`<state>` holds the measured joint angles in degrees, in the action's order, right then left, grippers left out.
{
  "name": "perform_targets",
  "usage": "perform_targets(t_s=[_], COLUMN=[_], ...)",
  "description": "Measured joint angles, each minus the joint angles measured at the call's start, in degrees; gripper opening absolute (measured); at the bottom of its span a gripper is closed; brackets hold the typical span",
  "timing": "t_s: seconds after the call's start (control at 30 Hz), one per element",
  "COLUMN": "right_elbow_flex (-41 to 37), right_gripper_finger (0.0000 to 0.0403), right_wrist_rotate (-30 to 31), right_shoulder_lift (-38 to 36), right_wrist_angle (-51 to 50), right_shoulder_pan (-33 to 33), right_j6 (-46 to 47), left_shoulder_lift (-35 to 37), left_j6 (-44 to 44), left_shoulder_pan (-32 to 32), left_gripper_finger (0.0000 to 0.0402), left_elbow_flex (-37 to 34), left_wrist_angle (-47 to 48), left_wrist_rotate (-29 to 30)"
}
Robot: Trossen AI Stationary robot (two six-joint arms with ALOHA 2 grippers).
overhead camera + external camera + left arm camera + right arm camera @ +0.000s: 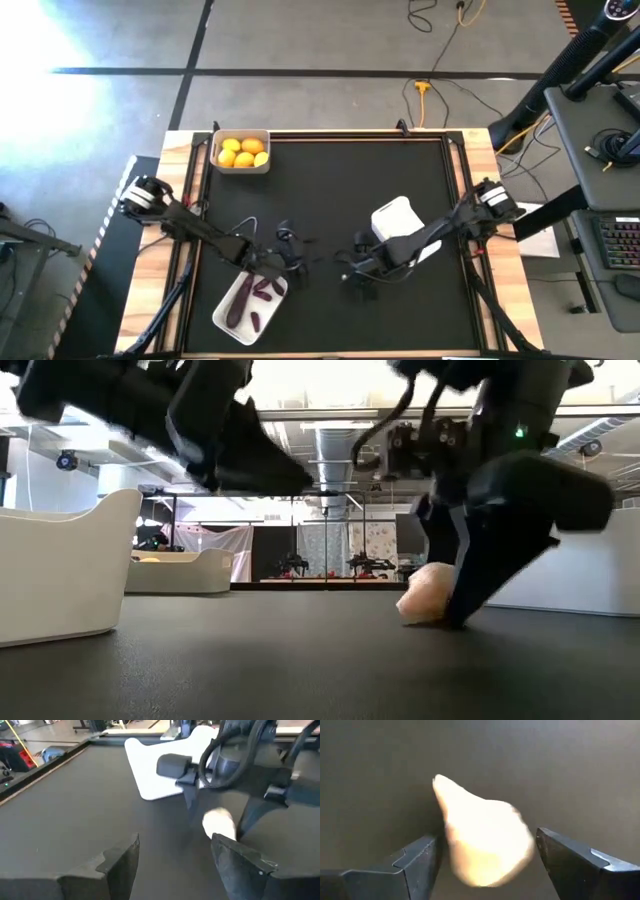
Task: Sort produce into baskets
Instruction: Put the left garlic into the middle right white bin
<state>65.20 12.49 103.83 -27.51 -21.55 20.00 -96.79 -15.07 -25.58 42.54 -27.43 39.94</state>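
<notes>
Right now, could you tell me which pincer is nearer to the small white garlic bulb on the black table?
Right. The right pincer straddles the small white garlic bulb, fingers open either side; the left pincer faces it, farther off.

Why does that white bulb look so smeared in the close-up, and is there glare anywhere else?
Right wrist view: the garlic bulb is soft-edged, blurred, while the dark fingers stay crisp. Low view: bright ceiling light washes out the top, arms overhead blurred. High view: white glare on the floor at upper left.
</notes>
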Motion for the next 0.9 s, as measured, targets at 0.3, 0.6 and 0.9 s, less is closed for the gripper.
perform_targets(t_s=[0.3,0.6,0.9], right_elbow_flex=[1.1,10.3,16.0], right_gripper_finger=[0.0269,0.0165,0.0061], right_wrist_rotate=[-1.5,-0.2,5.2], right_shoulder_lift=[2.0,-2.2,-11.3], right_wrist_angle=[-1.5,-15.5,-37.8], right_shoulder_pan=[1.4,1.6,1.5], right_j6=[-0.3,-0.5,10.5], left_shoulder_lift=[-4.6,-8.4,-8.0], left_j6=[-0.2,-0.8,0.9], left_shoulder_pan=[0.3,-0.1,-0.3], left_gripper_finger=[0.0230,0.0230,0.0230], left_elbow_flex=[-4.7,-4.4,-4.0], left_wrist_angle=[-12.6,-12.9,-12.5], left_wrist_rotate=[2.2,2.8,3.1])
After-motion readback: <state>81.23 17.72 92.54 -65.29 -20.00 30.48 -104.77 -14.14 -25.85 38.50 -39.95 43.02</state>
